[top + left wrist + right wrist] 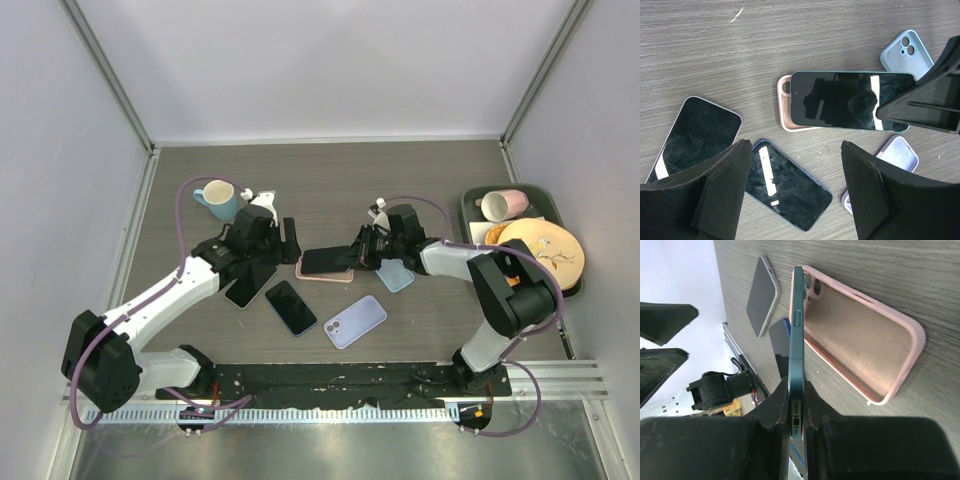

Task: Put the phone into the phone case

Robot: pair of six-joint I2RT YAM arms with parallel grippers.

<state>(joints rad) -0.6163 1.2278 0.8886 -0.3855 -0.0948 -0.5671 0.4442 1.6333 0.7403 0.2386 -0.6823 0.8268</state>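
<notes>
My right gripper point(362, 250) is shut on the end of a teal phone point(325, 260), holding it edge-on in the right wrist view point(797, 335), gripper point(797, 415). The phone sits tilted over an open pink case point(860, 345), whose edge shows beneath it in the top view point(322, 276). In the left wrist view the phone point(850, 100) covers most of the pink case point(784, 102), and the right gripper's finger point(930, 105) is at its right end. My left gripper point(795, 185) is open and empty, hovering left of the phone point(275, 255).
A dark blue phone point(291, 307) and a silver-edged phone point(250, 285) lie face up near the left gripper. A lavender case point(355, 321) and light blue case point(396, 276) lie nearby. A blue mug point(220, 198) stands at back left. A tray point(467, 215) with a pink mug point(503, 204) and plate point(545, 250) sits right.
</notes>
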